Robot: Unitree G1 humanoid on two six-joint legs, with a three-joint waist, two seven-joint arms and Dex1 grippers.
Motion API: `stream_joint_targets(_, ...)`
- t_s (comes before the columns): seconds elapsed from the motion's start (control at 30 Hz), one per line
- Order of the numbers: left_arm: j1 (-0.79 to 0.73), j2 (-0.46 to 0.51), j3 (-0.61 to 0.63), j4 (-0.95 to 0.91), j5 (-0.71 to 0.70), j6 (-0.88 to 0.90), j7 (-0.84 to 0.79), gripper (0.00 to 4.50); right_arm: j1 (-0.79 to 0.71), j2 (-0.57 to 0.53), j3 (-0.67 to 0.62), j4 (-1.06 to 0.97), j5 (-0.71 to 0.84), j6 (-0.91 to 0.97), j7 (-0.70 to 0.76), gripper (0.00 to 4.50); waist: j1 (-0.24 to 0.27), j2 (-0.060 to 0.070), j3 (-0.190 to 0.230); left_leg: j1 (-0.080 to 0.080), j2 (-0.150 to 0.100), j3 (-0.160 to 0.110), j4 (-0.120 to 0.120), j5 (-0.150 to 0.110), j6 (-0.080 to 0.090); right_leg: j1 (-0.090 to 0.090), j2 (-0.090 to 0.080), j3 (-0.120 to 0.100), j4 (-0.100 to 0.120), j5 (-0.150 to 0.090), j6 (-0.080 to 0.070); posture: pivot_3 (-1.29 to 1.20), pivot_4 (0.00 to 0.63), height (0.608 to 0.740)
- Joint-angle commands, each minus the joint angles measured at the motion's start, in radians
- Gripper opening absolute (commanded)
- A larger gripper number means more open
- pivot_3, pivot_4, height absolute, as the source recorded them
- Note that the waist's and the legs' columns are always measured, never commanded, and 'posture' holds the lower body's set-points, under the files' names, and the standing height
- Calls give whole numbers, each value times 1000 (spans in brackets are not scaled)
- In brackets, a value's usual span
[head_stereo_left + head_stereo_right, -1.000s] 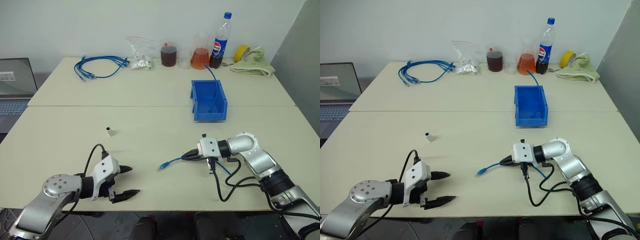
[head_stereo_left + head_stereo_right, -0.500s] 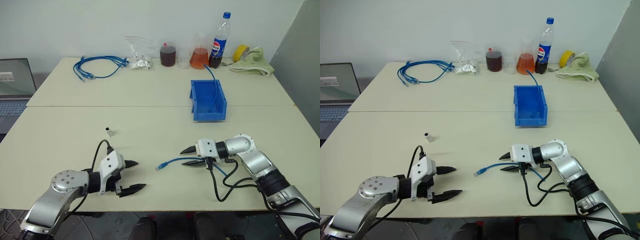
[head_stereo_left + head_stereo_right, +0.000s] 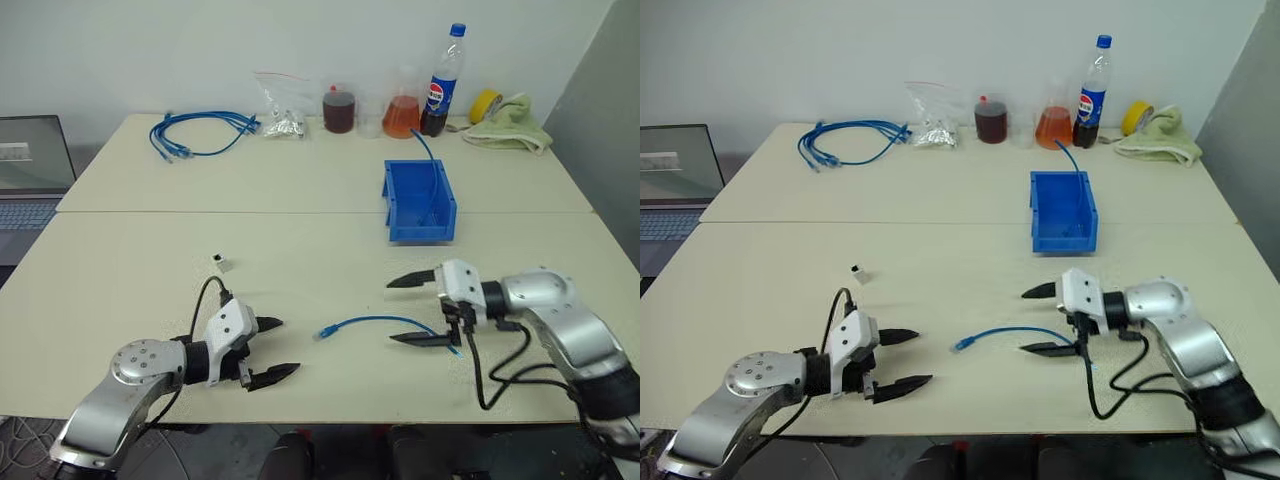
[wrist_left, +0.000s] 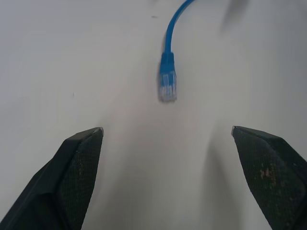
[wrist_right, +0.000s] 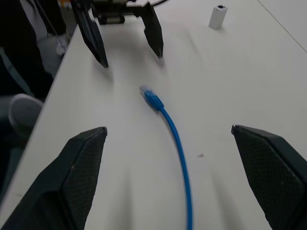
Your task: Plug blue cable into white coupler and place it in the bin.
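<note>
Cable [image 3: 372, 323] now loose, right hand [image 3: 414, 309] spread, apparently higher.

Head stereo pair: both eyes look forward and down from above the table's [image 3: 300, 250] near edge, taking in the whole tabletop to the far wall (the right eye sits slightly to the side, so the scene shifts little between them). Left wrist view: low over the table, close, facing the cable [image 4: 167, 81] plug. Right wrist view: low, facing the opposite way along the same cable, with the left gripper [image 5: 125, 40] beyond it.
</note>
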Motion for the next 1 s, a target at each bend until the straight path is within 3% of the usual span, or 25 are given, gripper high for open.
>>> stream_joint_targets(0.03, -34, -11, -42, -46, 22, 48, 44, 4500, 162, -10, -82, -212, 70, 132, -132, 4433, 0, 0, 0, 0, 0, 0, 0, 0, 0, 0, 0, 0, 0, 0, 0, 0, 150, 740)
stream_joint_targets(0.3, -156, -56, -194, 12, 123, 73, 77, 4500, 392, 21, -82, -360, 20, 148, -308, 4433, -6, -1, 0, 2, 0, 2, 0, 0, 0, 2, 2, 0, 0, 0, 1, 0, 150, 740)
stream_joint_targets(0.67, -127, -4, -187, 31, 155, 147, 87, 4500, 416, 12, -108, -404, 45, 154, -366, 4433, -7, -1, 0, 3, 1, 2, 0, 0, 0, 3, 3, 0, 0, 0, 1, 0, 150, 740)
stream_joint_targets(0.93, -119, -21, -212, 25, 160, 212, 121, 4500, 389, -3, -114, -409, 65, 164, -364, 4433, -7, -1, -1, 6, 2, 2, 0, 0, 0, 5, 4, 0, 0, 0, 1, 0, 150, 740)
stream_joint_targets(0.97, -122, -23, -220, 25, 165, 213, 124, 4128, 380, -3, -114, -408, 67, 167, -365, 4500, -7, -1, -1, 6, 2, 2, 0, 0, 0, 5, 4, 0, 0, 0, 1, 0, 150, 740)
stream_joint_targets(1.0, -124, -24, -228, 26, 170, 213, 127, 4034, 372, -3, -112, -409, 69, 172, -367, 4500, -7, -1, -1, 6, 2, 2, 0, 0, 0, 5, 4, 0, 0, 0, 1, 0, 150, 740)
